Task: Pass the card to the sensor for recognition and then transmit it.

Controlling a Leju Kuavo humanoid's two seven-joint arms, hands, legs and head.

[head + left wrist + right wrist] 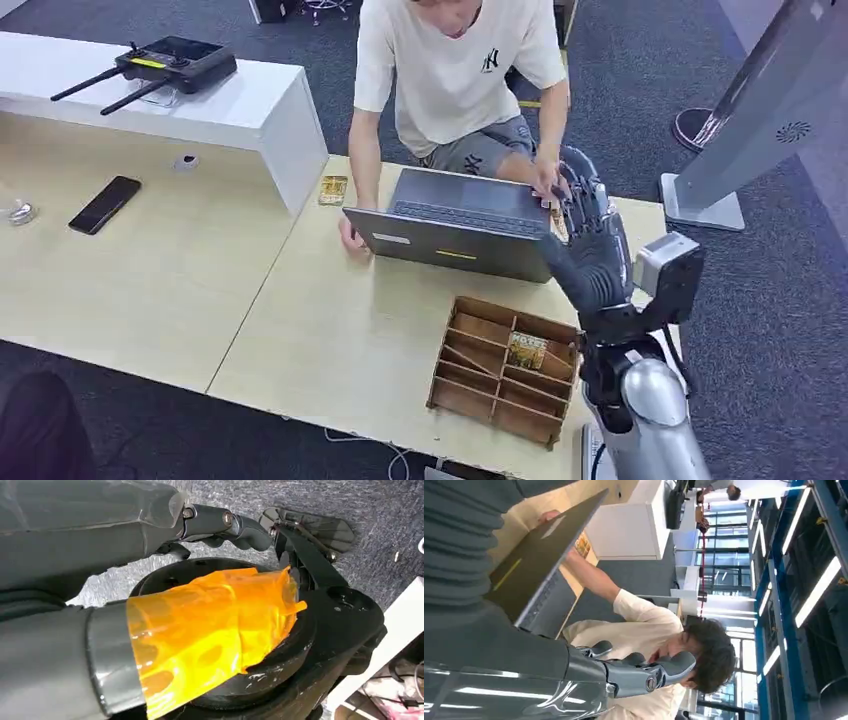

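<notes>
My right hand is raised over the table at the right end of an open grey laptop, fingers pointing up and apart. I see no card in it; the right wrist view shows its thumb and fingers bare. A person sits behind the laptop, and one of their hands is right beside my fingertips. One card stands in a wooden divider box near the front edge. Another card lies left of the laptop. My left hand hangs low, wrapped in orange film, holding nothing.
A white raised counter at the back left carries a black remote controller. A black phone lies on the left part of the table. A grey tilted panel on a white base stands on the carpet to the right.
</notes>
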